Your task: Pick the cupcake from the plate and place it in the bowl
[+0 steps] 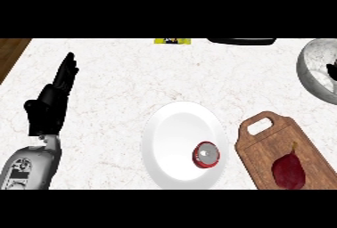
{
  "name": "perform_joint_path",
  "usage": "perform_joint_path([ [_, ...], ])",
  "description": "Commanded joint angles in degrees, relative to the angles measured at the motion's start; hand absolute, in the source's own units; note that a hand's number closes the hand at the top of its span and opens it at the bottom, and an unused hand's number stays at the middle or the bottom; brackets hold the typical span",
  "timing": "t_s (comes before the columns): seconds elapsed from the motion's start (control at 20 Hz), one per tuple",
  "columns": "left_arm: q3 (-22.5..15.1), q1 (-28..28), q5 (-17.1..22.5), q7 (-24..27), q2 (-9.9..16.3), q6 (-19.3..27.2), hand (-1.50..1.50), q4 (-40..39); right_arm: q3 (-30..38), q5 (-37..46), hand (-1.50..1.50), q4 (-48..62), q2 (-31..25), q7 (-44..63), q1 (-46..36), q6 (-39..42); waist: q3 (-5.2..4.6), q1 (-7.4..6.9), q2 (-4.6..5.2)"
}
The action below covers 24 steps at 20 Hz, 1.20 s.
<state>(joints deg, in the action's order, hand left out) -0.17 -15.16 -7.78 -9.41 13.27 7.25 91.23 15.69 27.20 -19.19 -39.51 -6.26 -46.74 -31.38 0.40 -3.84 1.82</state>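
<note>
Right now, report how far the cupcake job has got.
Nothing looks done: the cupcake sits on the white plate. Nothing is in hand; the left hand rests open at the left, and the right hand is barely in view. Left: grasp the cupcake and carry it to the bowl.

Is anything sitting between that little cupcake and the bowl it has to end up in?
Partly. The cupcake sits on the white plate, and the bowl is at the far right. The wooden cutting board lies near that path, though it is flat. The left hand rests open at the left.

Kitchen: marble counter (132, 80), wooden cutting board (280, 147), plate (174, 133).
</note>
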Motion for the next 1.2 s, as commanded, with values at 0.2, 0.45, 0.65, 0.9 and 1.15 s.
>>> perform_joint_path([
  [0.2, -0.8, -0.7, -0.6, -0.8, -0.9, 0.3, 0.00, -0.1, 6.8, -7.4, -1.50, 4.1, 1.2, -11.4, -1.8, 8.1, 0.12, -0.55, 0.15],
  [0.45, -0.5, -0.3, -0.2, -0.6, -0.5, -0.4, 0.00, 0.5, 12.4, -12.2, -1.50, 4.9, -0.4, -19.0, -0.1, 8.2, 0.19, -0.55, 0.22],
  [0.65, 1.2, -2.1, -0.5, -1.5, 0.5, 0.2, 0.00, -0.3, 15.7, -15.2, -1.50, 6.4, -3.5, -21.4, 0.1, 12.2, 0.03, 0.75, -0.27],
  [0.9, 0.6, 1.4, -1.1, 1.4, -0.5, 0.4, 0.00, -1.5, 19.4, -19.1, -1.50, 8.3, -7.7, -24.7, 3.7, 21.9, -0.07, 1.71, -0.68],
  [1.15, 1.7, 0.8, -0.7, -1.0, 0.1, 0.1, 0.00, 0.4, 22.6, -23.4, -1.50, 7.8, -8.0, -32.3, 10.4, 30.5, -0.18, 2.88, -1.33],
])
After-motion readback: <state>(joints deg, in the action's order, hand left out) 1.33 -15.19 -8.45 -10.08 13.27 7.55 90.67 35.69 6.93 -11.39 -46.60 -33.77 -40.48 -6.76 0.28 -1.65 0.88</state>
